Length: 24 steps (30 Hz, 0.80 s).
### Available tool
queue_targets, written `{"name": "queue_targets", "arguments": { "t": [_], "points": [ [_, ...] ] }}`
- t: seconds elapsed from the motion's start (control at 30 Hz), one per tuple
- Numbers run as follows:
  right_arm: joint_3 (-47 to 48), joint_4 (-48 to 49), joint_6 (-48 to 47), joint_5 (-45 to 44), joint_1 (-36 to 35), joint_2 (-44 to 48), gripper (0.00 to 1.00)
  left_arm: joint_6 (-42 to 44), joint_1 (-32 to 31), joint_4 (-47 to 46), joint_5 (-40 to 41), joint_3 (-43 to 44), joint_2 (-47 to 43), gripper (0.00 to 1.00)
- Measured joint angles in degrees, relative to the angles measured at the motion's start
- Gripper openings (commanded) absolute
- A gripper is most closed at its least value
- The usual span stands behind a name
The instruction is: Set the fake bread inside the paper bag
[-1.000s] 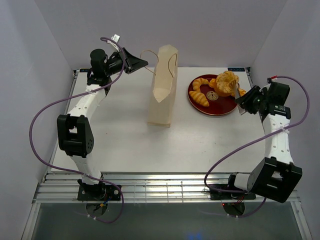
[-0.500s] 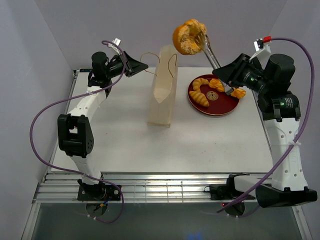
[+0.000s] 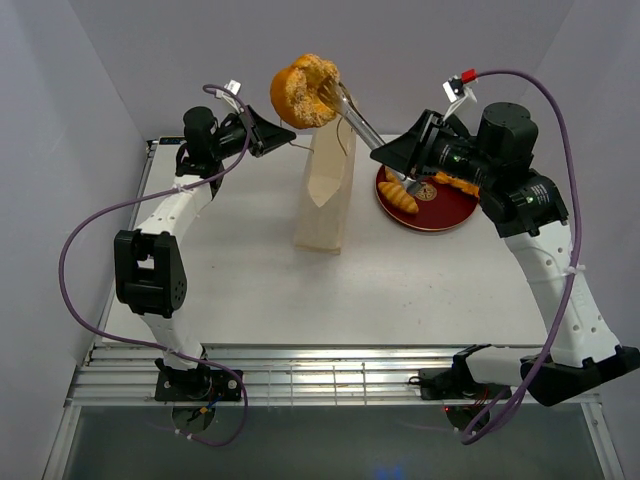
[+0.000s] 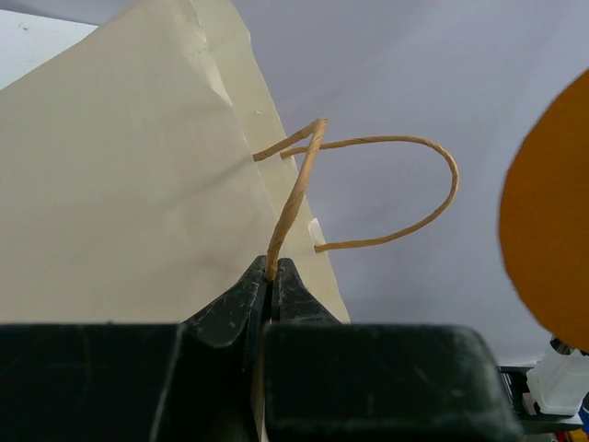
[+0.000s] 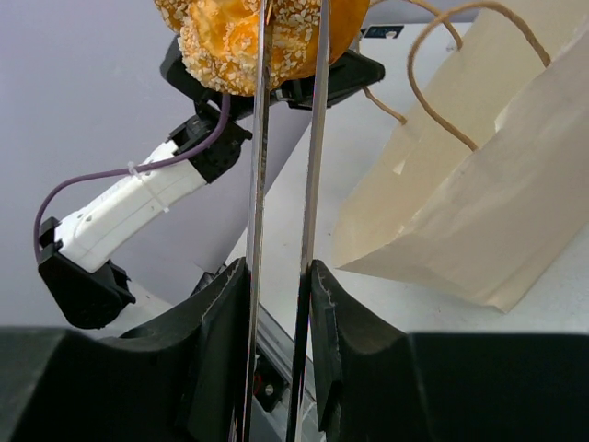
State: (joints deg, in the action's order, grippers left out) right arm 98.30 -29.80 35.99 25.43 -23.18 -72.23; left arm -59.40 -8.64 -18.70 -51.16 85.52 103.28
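Note:
The cream paper bag (image 3: pixel 325 190) stands upright mid-table. My left gripper (image 3: pixel 282 136) is shut on its brown cord handle (image 4: pixel 294 198), pulling it to the left; the bag's side fills the left wrist view (image 4: pixel 120 203). My right gripper (image 3: pixel 400 155) is shut on metal tongs (image 3: pixel 360 125), which pinch a round seeded golden bun (image 3: pixel 303 90) high in the air, just left of the bag's top. In the right wrist view the tongs (image 5: pixel 285 184) run up to the bun (image 5: pixel 248 37), with the bag (image 5: pixel 488 203) below right. A croissant (image 3: pixel 397 195) lies on the plate.
The dark red plate (image 3: pixel 445 212) sits right of the bag, partly hidden by my right arm. More orange pastry (image 3: pixel 462 183) shows behind the arm. White walls close in the table at the back and sides.
My right arm has lifted the bun off the plate with the tongs and carried it left, from above the plate to beside the bag's top. The left gripper has kept hold of the handle.

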Motion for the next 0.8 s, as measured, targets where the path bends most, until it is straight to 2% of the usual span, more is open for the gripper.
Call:
{"name": "queue_targets", "arguments": {
  "t": [0.33, 0.8],
  "points": [
    [-8.6, -0.5, -0.4, -4.4, -0.1, 0.6, 0.09, -0.7, 0.0, 0.2, 2.7, -2.7, -0.7, 0.00],
    [-9.1, -7.2, -3.7, -11.0, 0.0, 2.4, 0.10, -0.9, 0.0, 0.2, 4.2, -3.4, -2.1, 0.00]
  ]
}}
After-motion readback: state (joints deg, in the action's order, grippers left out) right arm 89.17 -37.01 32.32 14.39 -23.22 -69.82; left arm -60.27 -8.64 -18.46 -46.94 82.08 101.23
